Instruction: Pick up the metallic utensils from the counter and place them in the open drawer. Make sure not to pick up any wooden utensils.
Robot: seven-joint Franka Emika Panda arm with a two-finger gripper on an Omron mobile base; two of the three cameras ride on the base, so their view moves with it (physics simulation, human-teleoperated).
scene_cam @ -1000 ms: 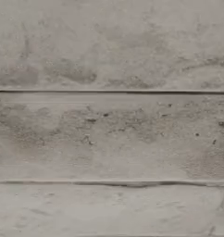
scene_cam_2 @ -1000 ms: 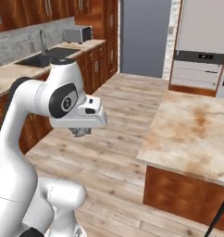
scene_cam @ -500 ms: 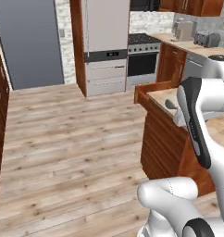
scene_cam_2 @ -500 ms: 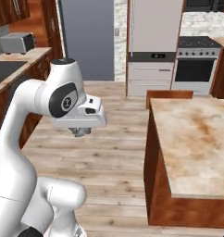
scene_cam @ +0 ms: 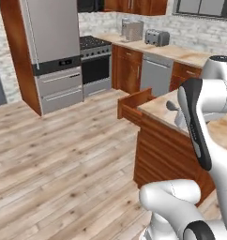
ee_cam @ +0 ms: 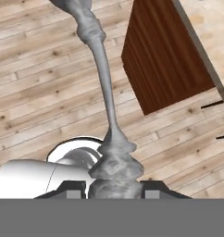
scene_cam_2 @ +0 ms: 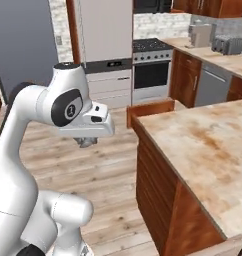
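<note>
a thin grey metal utensil (ee_cam: 103, 69) juts from the white arm's dark two-finger gripper (ee_cam: 115, 183), the fingers (ee_cam: 72, 189) pinched narrow on its knobbly end, over the pale plank floor (ee_cam: 35, 92) w/ the reddish-brown wooden cabinet side (ee_cam: 164, 60) to the right. risk as judged: the grip sits at one extreme end, so the long shaft could swing or slip out during travel & drop on the floor short of the drawer; its far tip could also clip the cabinet if carried in low. the piece looks slim, smooth mid-shaft, flared at both ends, dull grey. in the right base view the gripper (scene_cam_2: 85, 141) hangs left of the open reddish-brown drawer (scene_cam_2: 149, 108), apart from it, beside the beige rust-marbled stone tabletop (scene_cam_2: 208, 145).
</note>
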